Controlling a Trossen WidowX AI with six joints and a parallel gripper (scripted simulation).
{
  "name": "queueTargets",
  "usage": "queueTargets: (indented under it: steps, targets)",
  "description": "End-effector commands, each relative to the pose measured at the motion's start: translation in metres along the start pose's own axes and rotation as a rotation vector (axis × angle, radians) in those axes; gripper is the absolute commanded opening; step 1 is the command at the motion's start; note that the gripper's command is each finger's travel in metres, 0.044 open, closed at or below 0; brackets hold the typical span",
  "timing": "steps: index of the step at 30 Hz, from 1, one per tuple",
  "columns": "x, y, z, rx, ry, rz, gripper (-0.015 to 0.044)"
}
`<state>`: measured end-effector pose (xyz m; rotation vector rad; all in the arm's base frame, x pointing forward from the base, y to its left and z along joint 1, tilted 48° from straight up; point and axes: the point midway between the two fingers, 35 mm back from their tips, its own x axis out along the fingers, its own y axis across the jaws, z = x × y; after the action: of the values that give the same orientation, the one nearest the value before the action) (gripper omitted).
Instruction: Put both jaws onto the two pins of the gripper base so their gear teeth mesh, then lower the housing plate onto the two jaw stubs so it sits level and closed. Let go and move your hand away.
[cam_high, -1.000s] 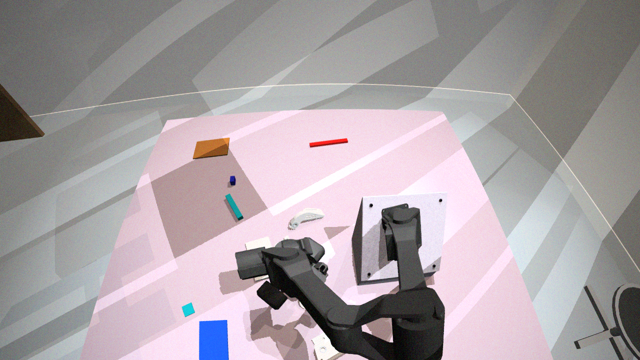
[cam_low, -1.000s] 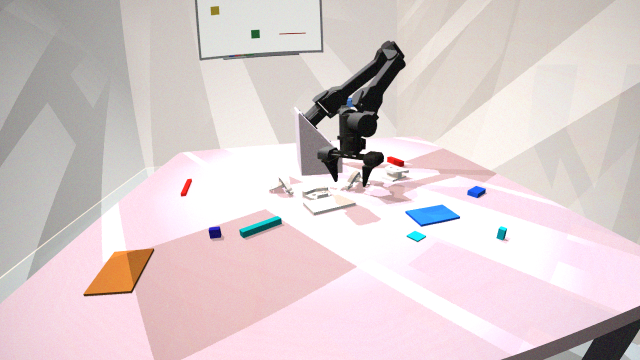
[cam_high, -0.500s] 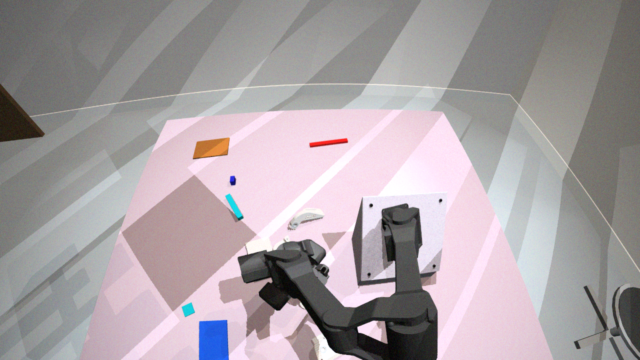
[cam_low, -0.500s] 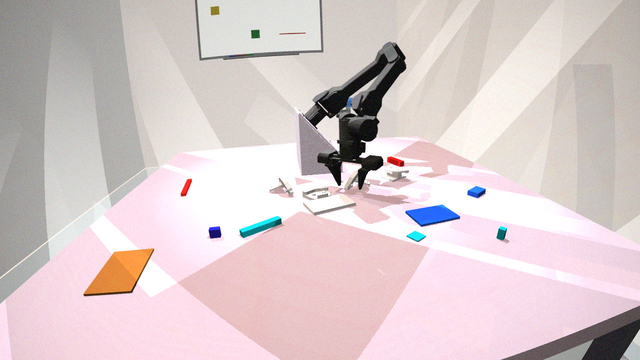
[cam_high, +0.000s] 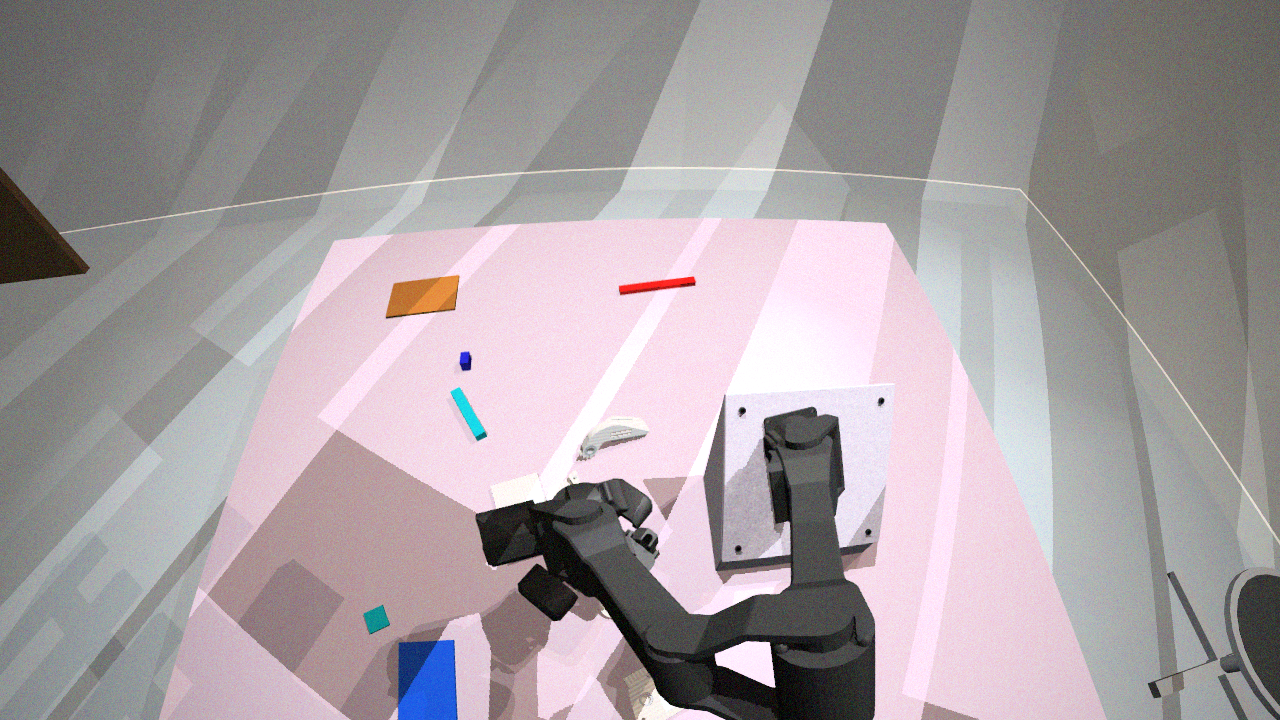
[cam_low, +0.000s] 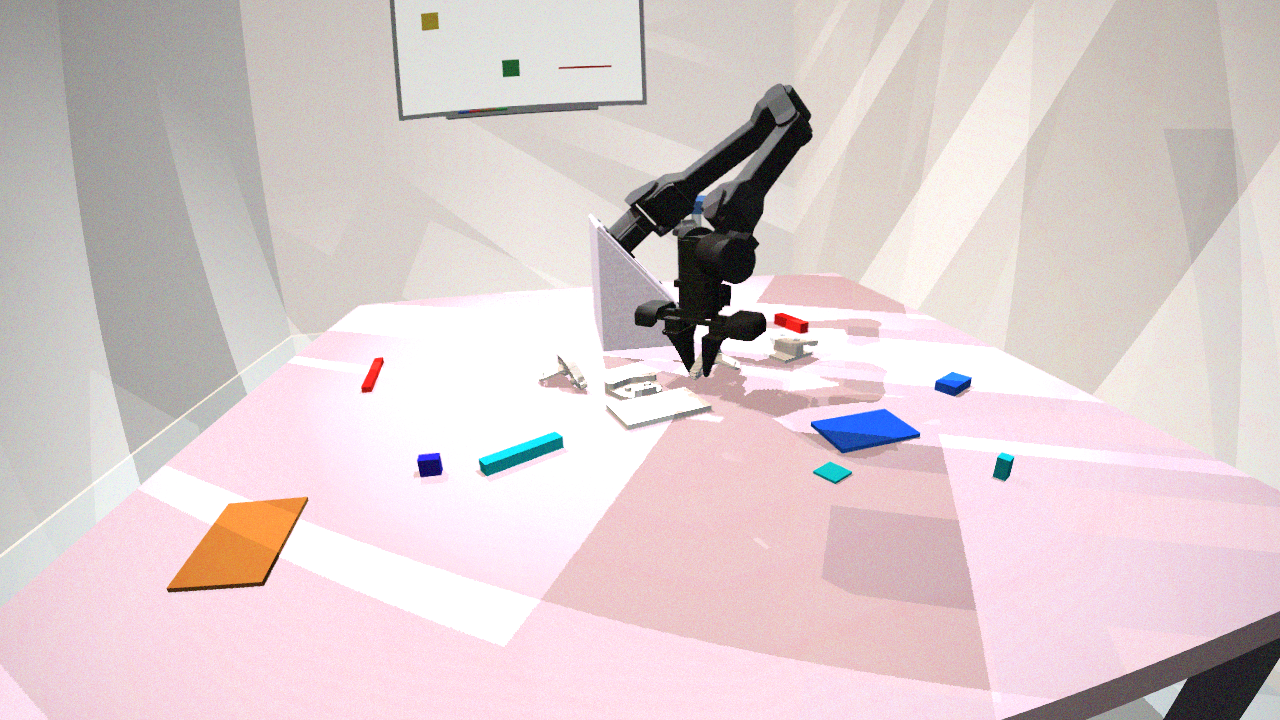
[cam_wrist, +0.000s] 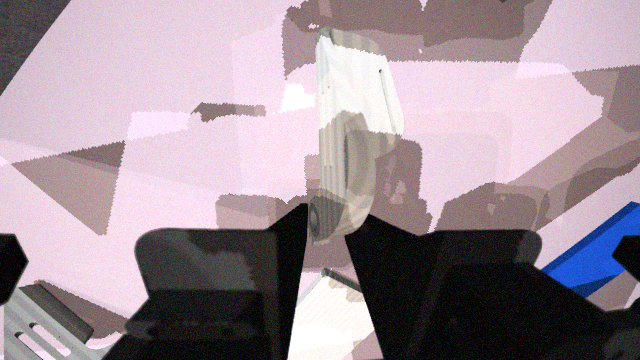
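My gripper (cam_low: 699, 368) (cam_wrist: 324, 210) points down with its fingers close together, shut on the pivot end of a white jaw (cam_wrist: 350, 80). The jaw's wide end reaches away from the fingers in the wrist view. The other white jaw (cam_high: 617, 433) (cam_low: 572, 368) lies apart, on the table. A flat white slab (cam_high: 517, 490) (cam_low: 659, 411) (cam_wrist: 332, 325) has a raised white part (cam_low: 633, 379) just behind it. Another white part (cam_low: 792, 346) (cam_high: 653, 696) with a flat top stands beyond the gripper. I cannot tell for certain which part is the gripper base and which the housing plate. The arm hides much in the top view.
The arm's grey mount (cam_high: 747, 465) (cam_low: 626, 313) stands beside the work. A blue slab (cam_high: 427, 680) (cam_low: 865, 430), a teal tile (cam_high: 376, 618) (cam_low: 832, 471), a cyan bar (cam_high: 469, 413) (cam_low: 521, 454), a red bar (cam_high: 657, 285) and an orange plate (cam_high: 423, 296) (cam_low: 239, 544) lie around.
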<state>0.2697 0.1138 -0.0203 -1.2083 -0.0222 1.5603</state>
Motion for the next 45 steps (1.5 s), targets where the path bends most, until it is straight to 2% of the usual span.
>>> queueTargets:
  steps: [1, 45]
  targets:
    - [0.000, 0.000, 0.000, 0.002, 0.002, 0.000, 0.0037]
    - [-0.026, 0.000, -0.001, 0.001, 0.003, 0.002, 0.0037]
